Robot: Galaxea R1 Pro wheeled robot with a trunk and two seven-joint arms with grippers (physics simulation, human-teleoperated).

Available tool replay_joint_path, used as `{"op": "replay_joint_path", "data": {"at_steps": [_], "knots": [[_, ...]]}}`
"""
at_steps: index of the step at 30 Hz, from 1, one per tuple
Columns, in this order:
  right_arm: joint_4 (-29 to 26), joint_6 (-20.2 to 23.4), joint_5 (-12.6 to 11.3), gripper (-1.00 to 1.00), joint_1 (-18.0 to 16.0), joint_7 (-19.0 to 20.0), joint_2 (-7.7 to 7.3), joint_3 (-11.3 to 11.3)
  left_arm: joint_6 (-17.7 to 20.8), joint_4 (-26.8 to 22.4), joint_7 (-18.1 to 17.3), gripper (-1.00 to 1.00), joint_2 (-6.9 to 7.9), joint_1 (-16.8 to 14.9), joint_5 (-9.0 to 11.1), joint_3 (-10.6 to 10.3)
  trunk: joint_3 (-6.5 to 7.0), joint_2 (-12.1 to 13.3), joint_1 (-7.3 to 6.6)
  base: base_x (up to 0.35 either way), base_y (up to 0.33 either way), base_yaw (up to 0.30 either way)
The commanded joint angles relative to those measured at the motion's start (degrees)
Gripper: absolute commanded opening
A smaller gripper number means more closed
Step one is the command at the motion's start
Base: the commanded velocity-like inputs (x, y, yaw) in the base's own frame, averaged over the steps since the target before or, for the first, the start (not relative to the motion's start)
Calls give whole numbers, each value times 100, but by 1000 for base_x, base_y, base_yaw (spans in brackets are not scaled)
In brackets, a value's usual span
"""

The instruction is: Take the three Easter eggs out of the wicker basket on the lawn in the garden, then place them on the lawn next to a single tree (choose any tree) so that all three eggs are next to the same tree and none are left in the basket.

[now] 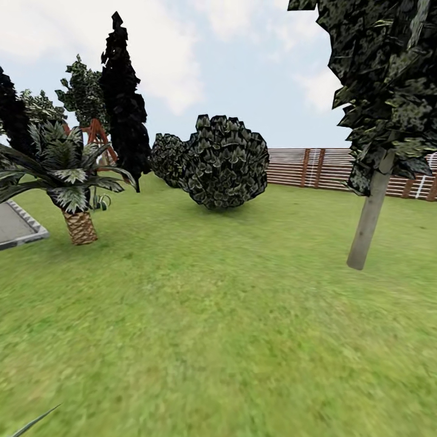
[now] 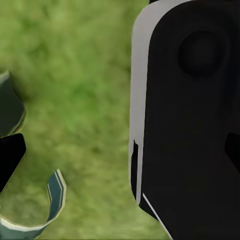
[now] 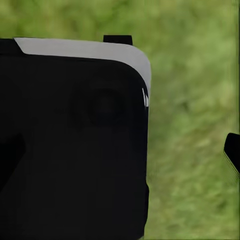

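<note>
1. Green mottled lawn (image 1: 200, 340) is seen across the head view; a short scaly-trunked palm (image 1: 76, 200) stands at left, a round dark bush (image 1: 224, 162) at centre.
2. A thin grey-brown bare-trunked tree (image 1: 368, 224) stands at right.
3. A palm could be mistaken for that tree.
4. Neither basket nor eggs are in sight, so their relation to either gripper cannot be told; nor can either gripper's state.

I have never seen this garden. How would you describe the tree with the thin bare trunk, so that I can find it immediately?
Start at the brown slatted fence along the far edge of the lawn and follow it toward the right side of the head view. In front of it stands the tree, its grey-brown trunk leaning slightly. Unlike the short palm with its scaly trunk or the round bush, its trunk is smooth and bare under a high leafy crown.
</note>
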Motion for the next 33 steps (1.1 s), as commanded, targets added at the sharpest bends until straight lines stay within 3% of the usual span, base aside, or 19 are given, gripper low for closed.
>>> {"op": "replay_joint_path", "data": {"at_steps": [1, 26, 33], "knots": [[11, 1, 1, 100, -8, 1, -3, 1, -4, -11, -4, 100, 0, 4, 2, 3, -5, -2, 4, 335, 0, 0], [11, 7, -7, 100, -8, 1, -7, 1, -4, -10, -4, 100, 0, 4, 3, 3, -5, -2, 4, 335, 0, -1], [11, -2, -7, 100, -8, 1, -1, 1, -4, -10, -4, 100, 0, 4, 2, 3, -5, -2, 4, 335, 0, -240]]}}
